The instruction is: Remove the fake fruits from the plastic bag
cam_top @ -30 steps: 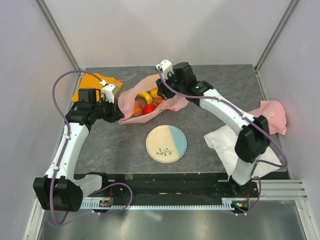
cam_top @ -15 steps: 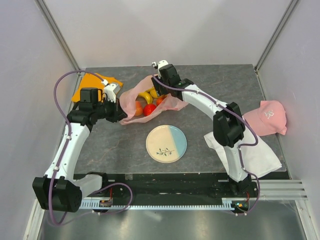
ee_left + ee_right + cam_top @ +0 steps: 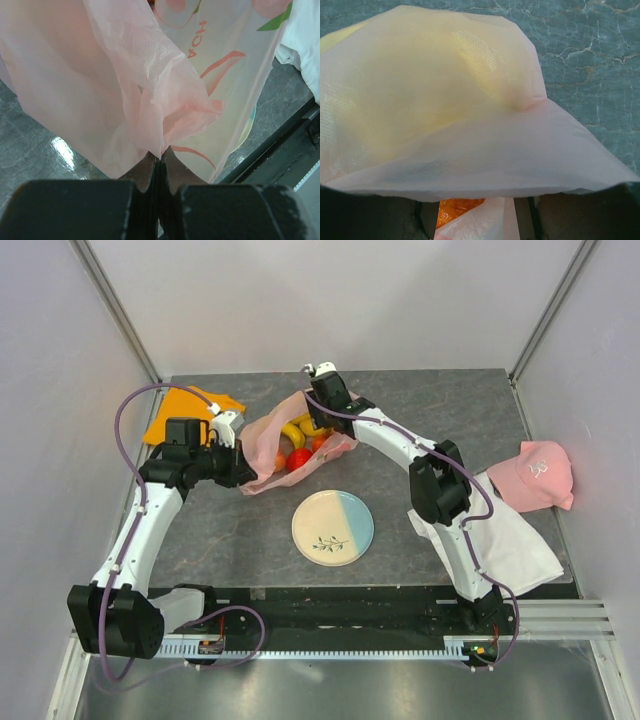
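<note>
The pink plastic bag [image 3: 262, 445] lies open at the table's back middle. In it I see a yellow banana bunch [image 3: 296, 429], a red fruit [image 3: 299, 460] and an orange fruit [image 3: 279, 455]. My left gripper [image 3: 237, 472] is shut on the bag's left edge; in the left wrist view its tips [image 3: 160, 156] pinch the pink film [image 3: 100, 75]. My right gripper [image 3: 320, 412] is at the bag's far rim above the bananas. In the right wrist view bag film [image 3: 470, 115] covers its open fingers, with yellow showing through and an orange fruit [image 3: 452, 211] between them.
A cream and blue plate [image 3: 333, 527] lies near the bag's front. A folded orange cloth [image 3: 180, 405] is at the back left. A pink cap [image 3: 535, 472] and a white cloth [image 3: 505, 545] lie at the right. Walls close the back and sides.
My right arm has turned its gripper and lowered it at the far rim over the bananas. My left gripper keeps its hold on the bag.
</note>
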`<state>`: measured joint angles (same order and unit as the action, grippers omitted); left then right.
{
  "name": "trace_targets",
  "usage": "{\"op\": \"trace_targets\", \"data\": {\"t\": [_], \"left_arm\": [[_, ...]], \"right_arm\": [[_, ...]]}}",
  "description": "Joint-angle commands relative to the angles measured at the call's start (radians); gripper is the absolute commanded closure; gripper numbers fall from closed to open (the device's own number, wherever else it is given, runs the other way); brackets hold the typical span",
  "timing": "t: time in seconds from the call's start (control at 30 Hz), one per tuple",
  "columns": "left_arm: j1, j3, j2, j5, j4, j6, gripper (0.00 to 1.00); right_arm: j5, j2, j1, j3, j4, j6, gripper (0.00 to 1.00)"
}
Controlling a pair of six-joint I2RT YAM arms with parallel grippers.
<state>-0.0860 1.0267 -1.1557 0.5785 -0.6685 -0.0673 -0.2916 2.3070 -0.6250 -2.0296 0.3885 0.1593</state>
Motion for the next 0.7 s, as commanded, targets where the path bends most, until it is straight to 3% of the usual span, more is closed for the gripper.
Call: {"op": "trace_targets", "data": {"t": [0.0,0.2,0.3,0.33,0.53,0.6,0.67], "left_arm": [[-0.004,0.015,-0.001,0.015,0.017,0.02,0.95],[-0.003,0.013,-0.001,0.014,0.017,0.021,0.95],[-0.003,0.016,-0.002,0.012,0.017,0.026,0.95],[-0.004,0.019,-0.006,0.011,0.015,0.024,0.95],[-0.004,0.032,-0.03,0.018,0.05,0.053,0.95],[-0.004,0.045,-0.044,0.027,0.075,0.078,0.95],[-0.006,0.058,-0.062,0.026,0.099,0.115,0.95]], "right_arm": [[-0.034,-0.026,0.007,0.003,0.033,0.037,0.4],[-0.041,-0.003,0.028,0.012,0.043,0.045,0.44],[-0.044,0.008,0.034,0.008,0.044,0.045,0.62],[-0.044,0.006,0.034,0.008,0.043,0.043,0.75],[-0.032,-0.067,0.033,0.022,0.036,0.025,0.86],[-0.008,-0.125,0.033,0.035,0.036,0.01,0.97],[0.003,-0.196,0.027,0.061,0.042,-0.004,1.0]]}}
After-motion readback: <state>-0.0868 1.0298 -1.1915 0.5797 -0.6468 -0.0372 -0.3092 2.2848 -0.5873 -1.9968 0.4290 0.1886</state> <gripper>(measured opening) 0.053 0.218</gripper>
